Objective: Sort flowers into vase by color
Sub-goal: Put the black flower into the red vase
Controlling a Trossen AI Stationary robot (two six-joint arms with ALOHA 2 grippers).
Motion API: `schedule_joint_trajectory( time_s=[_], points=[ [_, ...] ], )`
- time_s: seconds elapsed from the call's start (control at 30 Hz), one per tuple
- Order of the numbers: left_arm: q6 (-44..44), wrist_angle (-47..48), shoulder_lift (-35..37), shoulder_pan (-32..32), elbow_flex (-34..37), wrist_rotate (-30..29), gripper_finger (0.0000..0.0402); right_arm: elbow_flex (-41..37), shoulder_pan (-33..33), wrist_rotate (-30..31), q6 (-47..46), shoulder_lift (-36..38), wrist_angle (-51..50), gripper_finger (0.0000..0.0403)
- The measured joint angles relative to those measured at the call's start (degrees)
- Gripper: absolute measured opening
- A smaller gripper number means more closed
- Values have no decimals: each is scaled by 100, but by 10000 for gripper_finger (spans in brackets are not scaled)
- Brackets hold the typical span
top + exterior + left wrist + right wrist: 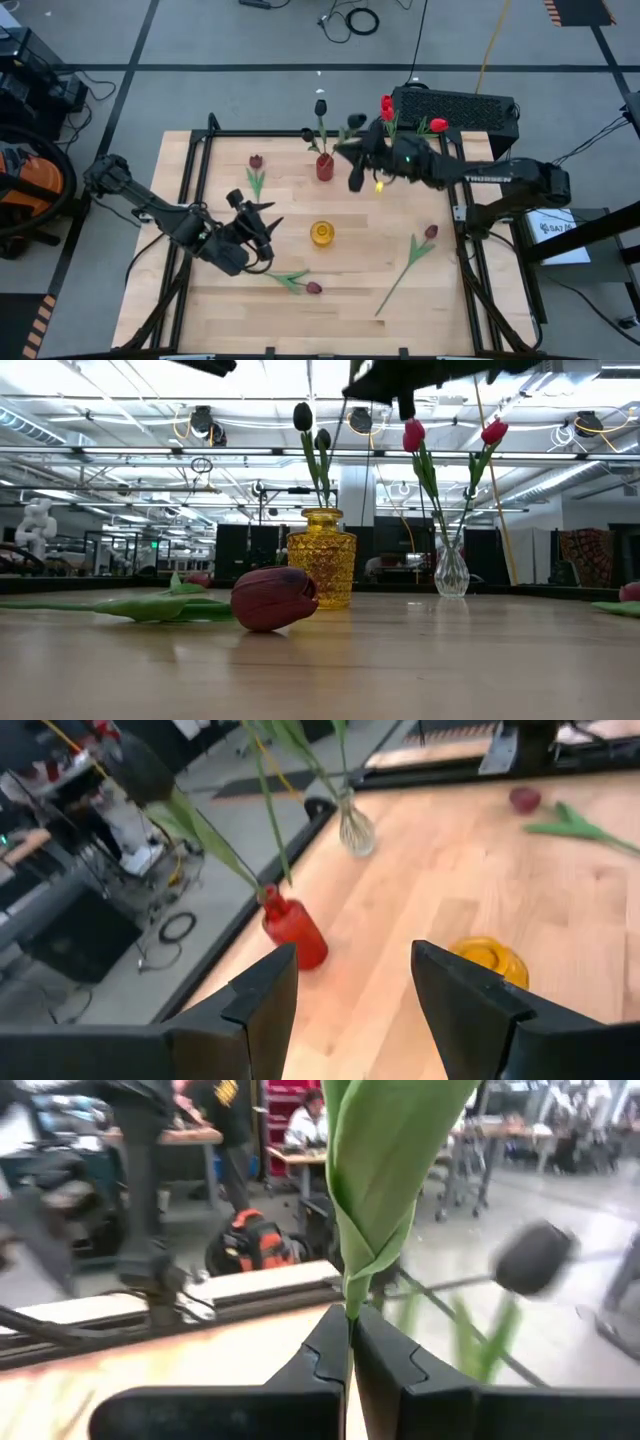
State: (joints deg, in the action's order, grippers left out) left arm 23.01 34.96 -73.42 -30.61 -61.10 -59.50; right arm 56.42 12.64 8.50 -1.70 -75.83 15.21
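So far: we count three vases on the table [230,300] and flowers both placed and loose.
Red vase [325,167]: two near-black tulips [321,106] stand in it, at the far side of the table.
Clear vase [451,573]: two bright red tulips [413,434] stand in it, near the far right corner.
Yellow vase [321,233]: we see no stems in it from above; mid-table, apparently unfilled.
Right gripper [349,1342]: fingers pressed together on a green leaf and stem [385,1170], held up just beside the red vase; which head this stem carries we cannot tell.
Left gripper [355,985]: fingers spread, nothing between them, hovering over the table left of the yellow vase.
Loose maroon tulips: one far left [256,172], one near the front edge [298,283], one at the right [412,254], all lying flat.
Progress, our judgement: about half done; four placed, one in transit, three maroon ones left, likely for the yellow vase.
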Motion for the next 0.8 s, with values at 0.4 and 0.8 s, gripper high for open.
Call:
schedule_joint_trajectory(
  time_s=[0.4,0.8],
  points=[
    [67,150,-25,175,2,178,203,4,820,-144,-98,-149,19,2],
    [213,142,-25,172,2,277,203,4,859,-145,-217,-754,642,2]
  ],
)
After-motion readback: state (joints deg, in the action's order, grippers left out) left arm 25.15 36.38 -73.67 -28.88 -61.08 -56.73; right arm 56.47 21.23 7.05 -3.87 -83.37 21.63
